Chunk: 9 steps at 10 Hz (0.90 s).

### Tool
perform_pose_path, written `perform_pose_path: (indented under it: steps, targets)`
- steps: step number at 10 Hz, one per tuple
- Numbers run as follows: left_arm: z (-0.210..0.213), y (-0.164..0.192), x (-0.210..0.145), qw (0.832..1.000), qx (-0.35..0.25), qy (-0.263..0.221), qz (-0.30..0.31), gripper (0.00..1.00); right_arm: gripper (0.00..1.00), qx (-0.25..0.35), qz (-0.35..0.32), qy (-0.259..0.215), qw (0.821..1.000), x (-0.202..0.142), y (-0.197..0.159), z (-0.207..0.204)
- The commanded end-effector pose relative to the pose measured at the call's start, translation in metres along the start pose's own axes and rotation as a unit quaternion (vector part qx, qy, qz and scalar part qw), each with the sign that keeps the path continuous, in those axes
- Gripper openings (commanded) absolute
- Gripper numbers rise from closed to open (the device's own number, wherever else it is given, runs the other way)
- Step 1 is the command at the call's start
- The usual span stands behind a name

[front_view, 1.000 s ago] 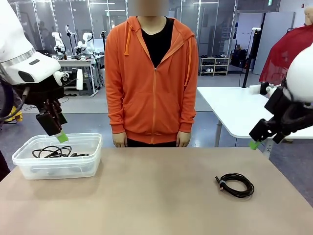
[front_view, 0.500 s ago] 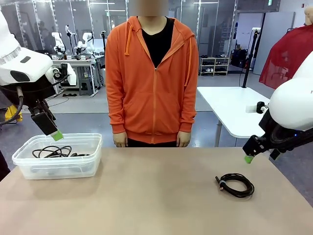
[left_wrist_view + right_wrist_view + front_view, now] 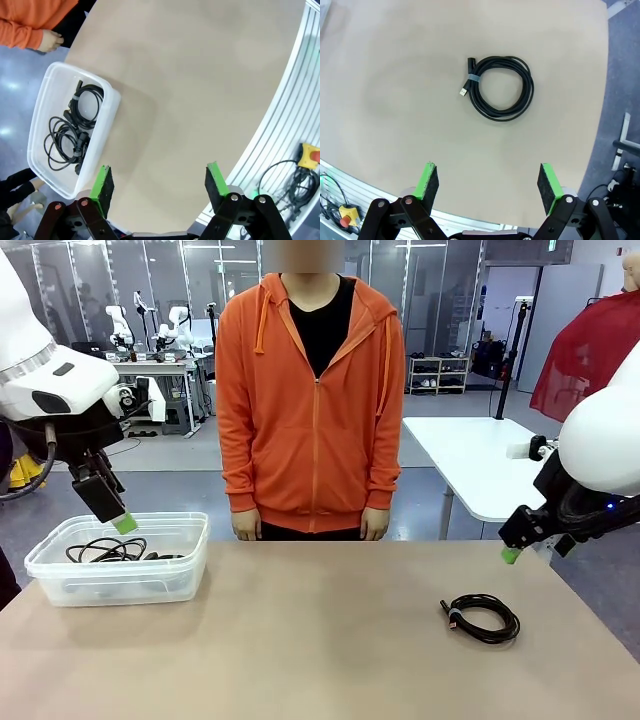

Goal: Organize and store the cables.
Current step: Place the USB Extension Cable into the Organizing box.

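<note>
Coiled cable lying on table, below right gripper hanging over it, jaws wide apart, empty. Left gripper gaping above bin holding coiled cables.

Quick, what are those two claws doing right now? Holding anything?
Left end effector: open, empty, above the bin.
Right end effector: open, empty, above the cable.

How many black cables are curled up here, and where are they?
3, I think: one coiled cable lying on the table on the robot's right, and two coils inside the clear plastic bin on its left. Tangled together, they might hide another.
</note>
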State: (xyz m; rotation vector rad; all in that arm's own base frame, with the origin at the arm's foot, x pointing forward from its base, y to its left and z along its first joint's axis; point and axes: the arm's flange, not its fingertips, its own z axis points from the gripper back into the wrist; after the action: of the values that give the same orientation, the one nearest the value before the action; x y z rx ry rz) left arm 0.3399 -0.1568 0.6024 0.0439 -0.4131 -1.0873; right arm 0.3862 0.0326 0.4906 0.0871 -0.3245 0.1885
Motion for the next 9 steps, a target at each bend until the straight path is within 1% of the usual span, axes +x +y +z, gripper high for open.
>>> perform_pose_path:
  steps: [1, 2, 4, 6, 7, 8, 9]
  targets:
    - [0.003, 0.003, 0.001, 1.0, 0.004, 0.007, -0.001, 0.93, 1.0, -0.02, -0.051, -0.009, 0.998, 0.024, 0.017, -0.048]
    - [0.003, 0.003, 0.001, 1.0, 0.004, 0.007, -0.001, 0.93, 1.0, -0.008, -0.062, -0.01, 0.998, 0.028, 0.023, -0.063]
    - [0.003, 0.003, 0.001, 1.0, 0.004, 0.007, -0.001, 0.93, 1.0, -0.027, -0.115, -0.03, 0.993, 0.034, 0.029, -0.093]
    - [0.003, 0.003, 0.001, 1.0, 0.004, 0.007, -0.001, 0.93, 1.0, -0.032, -0.158, -0.011, 0.987, 0.036, 0.033, -0.139]
    - [0.003, 0.003, 0.001, 1.0, 0.004, 0.007, -0.001, 0.93, 1.0, -0.053, -0.155, -0.003, 0.987, 0.035, 0.034, -0.157]
    - [0.003, 0.003, 0.001, 1.0, 0.004, 0.007, -0.001, 0.93, 1.0, -0.054, -0.15, 0.004, 0.987, 0.033, 0.037, -0.17]
    - [0.003, 0.003, 0.001, 1.0, 0.004, 0.007, -0.001, 0.93, 1.0, -0.05, -0.15, 0.0, 0.987, 0.032, 0.039, -0.179]
